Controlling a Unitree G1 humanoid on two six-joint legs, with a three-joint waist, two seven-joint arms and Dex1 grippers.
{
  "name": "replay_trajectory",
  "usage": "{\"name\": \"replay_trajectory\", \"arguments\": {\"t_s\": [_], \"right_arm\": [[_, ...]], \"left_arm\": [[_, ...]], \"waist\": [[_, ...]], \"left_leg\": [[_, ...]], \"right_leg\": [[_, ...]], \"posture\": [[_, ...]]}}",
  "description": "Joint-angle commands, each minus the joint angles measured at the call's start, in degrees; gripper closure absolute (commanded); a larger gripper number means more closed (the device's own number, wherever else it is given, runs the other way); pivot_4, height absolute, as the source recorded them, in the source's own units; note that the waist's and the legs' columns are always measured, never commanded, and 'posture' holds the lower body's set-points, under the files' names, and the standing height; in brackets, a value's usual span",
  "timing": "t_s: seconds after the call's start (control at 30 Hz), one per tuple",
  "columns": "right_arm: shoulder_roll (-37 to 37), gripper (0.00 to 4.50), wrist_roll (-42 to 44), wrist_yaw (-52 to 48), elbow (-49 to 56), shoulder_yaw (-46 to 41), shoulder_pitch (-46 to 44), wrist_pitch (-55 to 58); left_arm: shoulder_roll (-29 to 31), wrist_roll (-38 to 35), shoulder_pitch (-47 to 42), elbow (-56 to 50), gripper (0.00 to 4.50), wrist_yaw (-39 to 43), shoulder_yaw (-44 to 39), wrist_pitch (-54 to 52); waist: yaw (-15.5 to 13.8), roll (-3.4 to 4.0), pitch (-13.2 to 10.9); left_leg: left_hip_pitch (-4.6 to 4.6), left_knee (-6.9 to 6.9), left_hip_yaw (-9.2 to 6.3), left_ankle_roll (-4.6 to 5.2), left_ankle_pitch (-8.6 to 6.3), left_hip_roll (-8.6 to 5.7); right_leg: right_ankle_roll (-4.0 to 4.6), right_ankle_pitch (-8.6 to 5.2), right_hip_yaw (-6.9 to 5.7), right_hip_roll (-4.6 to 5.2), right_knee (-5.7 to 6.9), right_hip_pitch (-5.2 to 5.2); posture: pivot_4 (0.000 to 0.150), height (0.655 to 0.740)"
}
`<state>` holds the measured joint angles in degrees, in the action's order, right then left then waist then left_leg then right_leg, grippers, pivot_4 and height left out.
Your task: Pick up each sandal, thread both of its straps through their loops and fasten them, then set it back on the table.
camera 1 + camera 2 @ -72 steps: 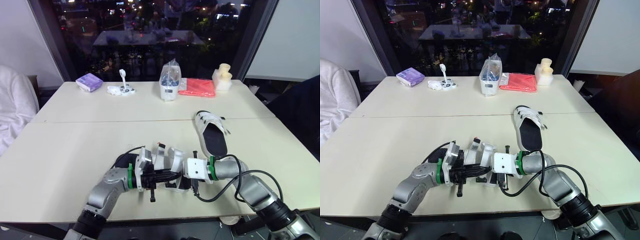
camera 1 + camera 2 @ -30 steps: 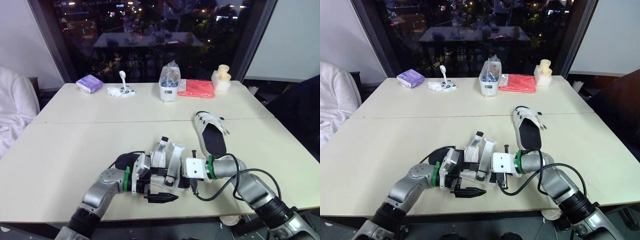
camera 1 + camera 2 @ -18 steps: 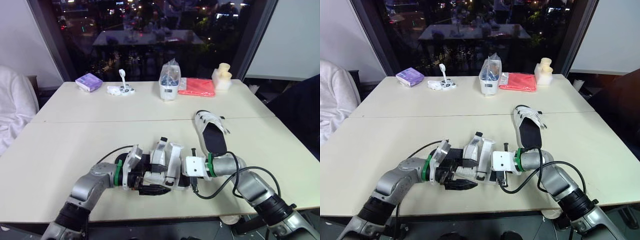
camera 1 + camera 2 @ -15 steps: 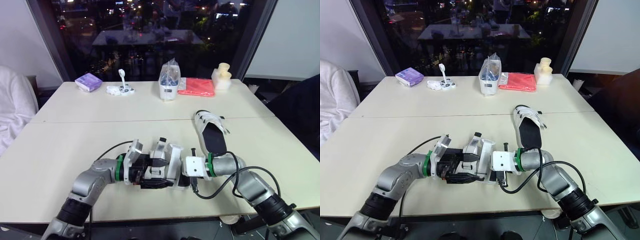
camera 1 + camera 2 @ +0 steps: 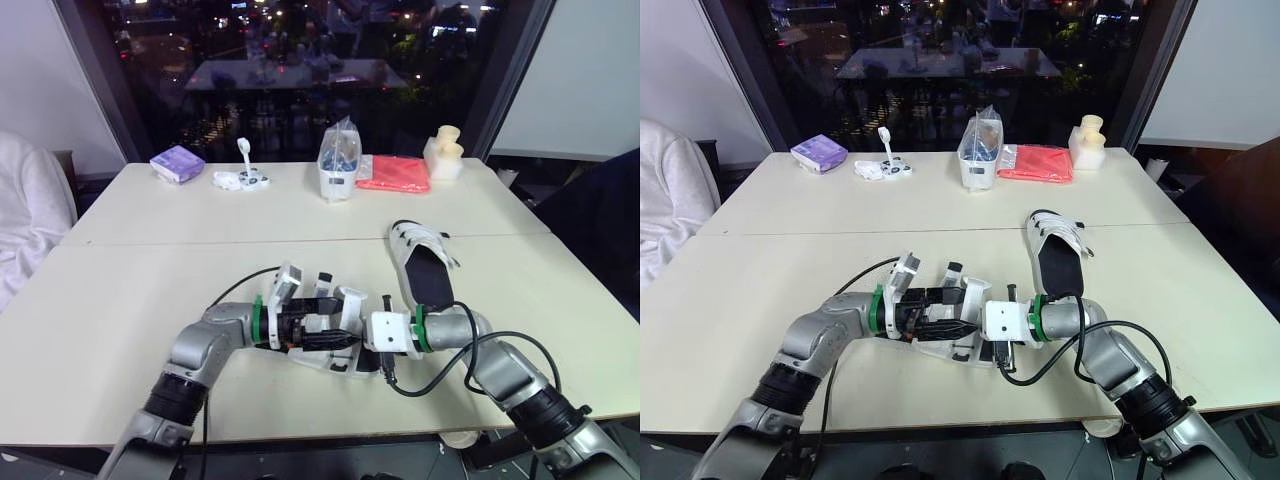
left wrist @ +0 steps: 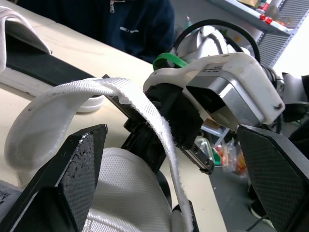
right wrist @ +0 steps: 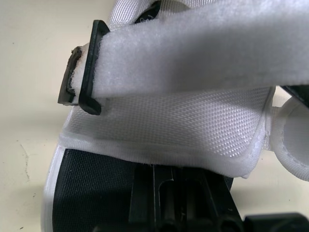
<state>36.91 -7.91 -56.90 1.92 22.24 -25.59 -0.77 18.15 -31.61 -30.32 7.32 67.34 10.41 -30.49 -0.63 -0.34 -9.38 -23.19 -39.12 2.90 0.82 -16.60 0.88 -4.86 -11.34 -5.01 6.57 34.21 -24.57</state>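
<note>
Left fingers (image 6: 77, 174) gape wide around the loose strap (image 6: 130, 96) of the sandal (image 5: 340, 308), clamped by right fingers (image 7: 183, 198) near the front edge of the surface (image 5: 120, 300). Best to pinch its tip and feed it squarely through the loop (image 7: 82, 102).

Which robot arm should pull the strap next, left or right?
Left, probably. The open left gripper sits with a finger either side of the white strap, ready to close on it. The right gripper is tight against the sandal, seemingly steadying it.

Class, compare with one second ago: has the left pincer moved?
Yes. The left pincer went from near the front edge of the table farther in, toward the lying sandal.
</note>
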Motion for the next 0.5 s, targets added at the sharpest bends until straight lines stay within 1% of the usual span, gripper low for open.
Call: {"name": "replay_trajectory", "arguments": {"t_s": [0.03,0.17,0.2,0.23,0.5], "right_arm": [[0.13,4.50,-2.45,0.93,-2.19,0.17,-0.06,1.08],[0.08,4.50,-2.49,1.01,-2.12,0.15,0.04,1.10],[0.05,4.50,-2.50,1.03,-2.15,0.16,0.01,1.11],[0.03,4.50,-2.54,1.04,-2.23,0.20,-0.03,1.08],[-0.01,4.50,-2.56,0.99,-2.25,0.16,-0.03,1.07]], "left_arm": [[-0.92,0.81,-1.13,0.82,1.34,0.01,0.23,0.61],[-1.37,0.97,-1.32,1.36,3.43,0.04,-0.20,0.16],[-1.43,1.00,-1.35,1.43,3.86,0.05,-0.29,0.04],[-1.37,0.96,-1.41,1.43,4.47,0.31,-0.22,-0.21],[1.51,-0.66,0.05,-2.67,4.47,3.61,1.68,-6.57]], "waist": [[0.00,0.00,0.00],[0.02,0.00,0.00],[0.01,0.00,0.00],[0.01,0.00,0.00],[0.08,0.00,0.00]], "left_leg": [[0.00,0.00,0.00,0.00,0.00,0.00],[0.00,-0.01,0.00,0.00,0.00,0.00],[0.00,-0.01,0.00,0.00,0.00,0.00],[0.00,-0.01,0.00,0.00,0.00,0.00],[0.00,-0.01,-0.01,0.00,0.00,0.00]], "right_leg": [[0.00,0.00,0.00,0.00,0.00,0.00],[0.00,0.00,0.00,0.00,0.00,0.00],[0.00,0.00,0.00,0.00,0.00,0.00],[0.00,0.00,0.00,0.00,0.00,0.00],[0.00,0.00,0.00,0.00,0.00,0.00]], "posture": [[0.150,0.7400],[0.150,0.7400],[0.150,0.7400],[0.150,0.7400],[0.150,0.7400]]}}
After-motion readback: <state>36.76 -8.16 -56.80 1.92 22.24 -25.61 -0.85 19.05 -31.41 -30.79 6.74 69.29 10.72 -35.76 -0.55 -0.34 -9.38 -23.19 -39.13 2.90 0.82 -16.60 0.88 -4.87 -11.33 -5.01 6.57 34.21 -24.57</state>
